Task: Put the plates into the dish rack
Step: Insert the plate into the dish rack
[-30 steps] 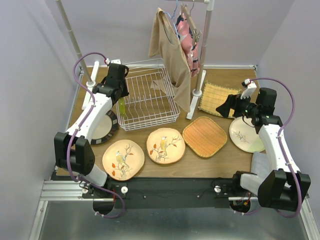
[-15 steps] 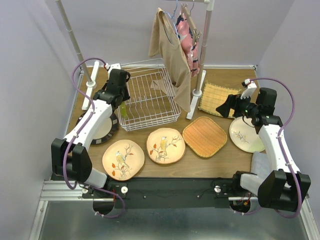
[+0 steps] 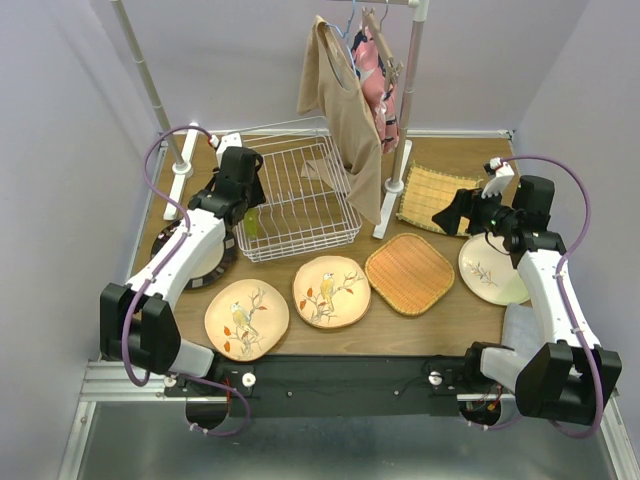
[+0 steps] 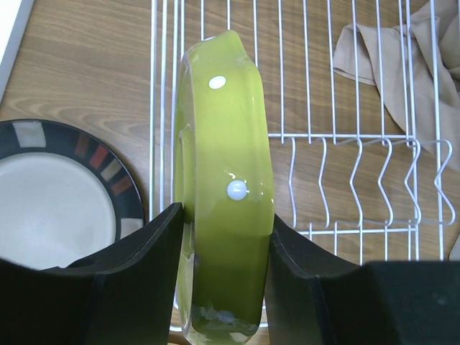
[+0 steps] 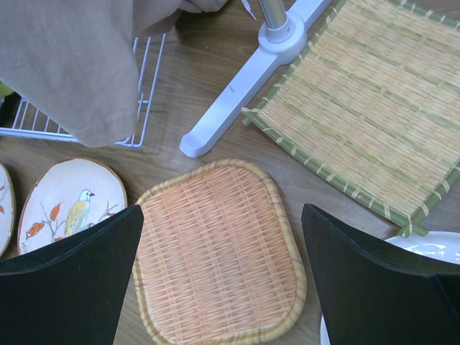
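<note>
Since a second ago my left arm has carried the lime plate [image 4: 226, 144] a touch toward 6 o'clock, and its elbow has slid toward 6. Nothing else moved.

The lime plate is glossy glazed ceramic with two white dots showing on its edge. It stands upright on its rim at the 9 o'clock end of the dish rack [image 3: 310, 247], just inside the outer wires. The rack is a white wire basket with a row of kinked prongs, sitting at 11 o'clock on the wooden table [image 3: 440, 322].

The left gripper [image 4: 225, 215] is about half spread. Its black fingers [image 4: 122, 280] sit right against both faces of the plate, and I honestly can't tell if it's pinching or has just let go.

I count seven plates:
- the lime one
- one beige round with a dark patterned rim [image 4: 50, 194], flat just outside the rack at 8 o'clock
- two peach bird-painted rounds [image 3: 246, 318] [image 3: 331, 291] at 6 to 7 o'clock
- one orange woven-look rounded square [image 5: 219, 251] at 5 o'clock
- one yellow woven square [image 5: 374, 108] at 2 o'clock
- one cream round with a sprig [image 3: 492, 272] at 4 o'clock

The right gripper [image 5: 221, 212] hangs over the orange one, spread as wide as it goes and holding nothing.

Two garments, a beige top [image 3: 350, 130] and a pink one [image 3: 380, 85], hang from the white rail stand [image 5: 237, 90]. The beige one drapes over the rack's 2 o'clock corner.
</note>
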